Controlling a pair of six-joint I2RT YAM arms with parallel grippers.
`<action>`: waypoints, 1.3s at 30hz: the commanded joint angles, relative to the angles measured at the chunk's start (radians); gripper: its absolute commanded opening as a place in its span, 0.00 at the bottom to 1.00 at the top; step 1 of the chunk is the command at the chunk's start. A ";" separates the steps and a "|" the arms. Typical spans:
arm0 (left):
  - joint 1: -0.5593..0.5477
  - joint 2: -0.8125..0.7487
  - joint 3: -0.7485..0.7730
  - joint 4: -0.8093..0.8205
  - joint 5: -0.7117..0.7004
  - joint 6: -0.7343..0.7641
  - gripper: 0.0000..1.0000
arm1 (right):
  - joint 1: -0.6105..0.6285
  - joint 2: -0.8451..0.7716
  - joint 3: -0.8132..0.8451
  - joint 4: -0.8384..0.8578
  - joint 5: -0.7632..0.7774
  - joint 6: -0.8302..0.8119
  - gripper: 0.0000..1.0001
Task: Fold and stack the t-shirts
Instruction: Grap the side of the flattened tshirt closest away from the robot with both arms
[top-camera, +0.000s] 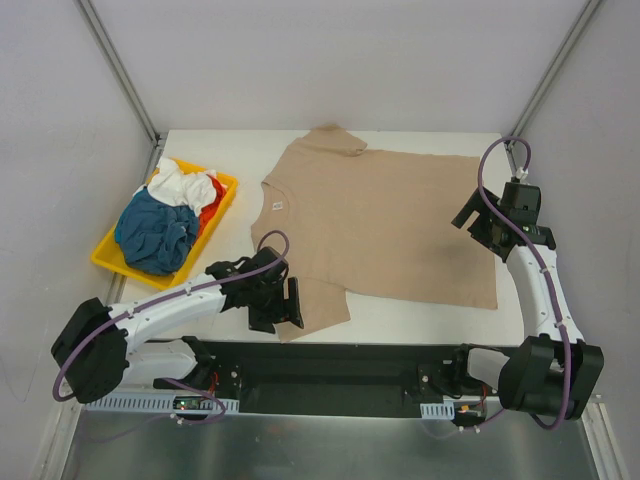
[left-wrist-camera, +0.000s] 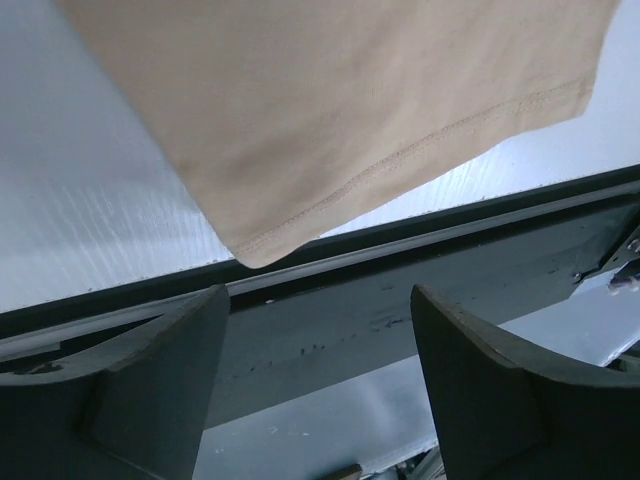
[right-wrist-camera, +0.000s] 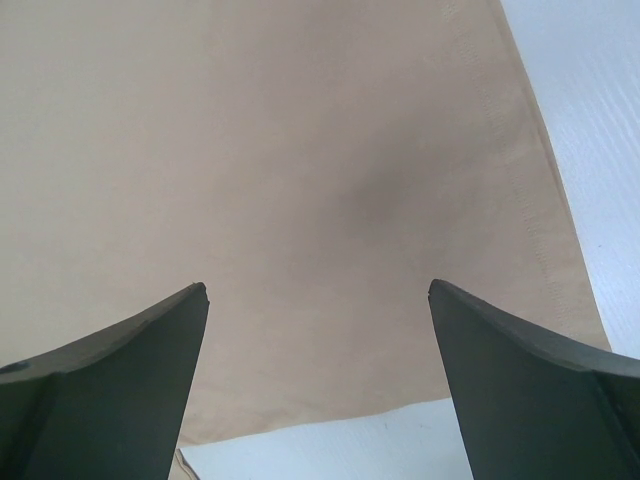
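Tan-beige t-shirt (top-camera: 380, 220), soft smooth cloth, flat, stitched hems

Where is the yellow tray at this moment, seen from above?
In the top external view, the yellow tray sits on the left side, just left of the spread tan t-shirt and beyond the left gripper; it holds a pile of crumpled shirts.

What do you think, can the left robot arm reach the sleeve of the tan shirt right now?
Probably yes. The left gripper is open and right beside the near sleeve of the tan shirt, with nothing lying between it and the cloth. The sleeve lies flat, so pinching it may be fiddly.
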 joint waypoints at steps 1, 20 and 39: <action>-0.045 0.024 -0.011 -0.007 0.034 -0.082 0.65 | 0.000 -0.012 -0.003 -0.002 0.007 0.013 0.97; -0.067 0.246 0.011 -0.009 -0.023 -0.090 0.39 | -0.002 0.036 -0.002 0.008 -0.038 0.015 0.99; -0.065 0.171 0.052 -0.013 -0.050 0.007 0.00 | -0.091 -0.173 -0.120 -0.242 0.074 0.068 0.99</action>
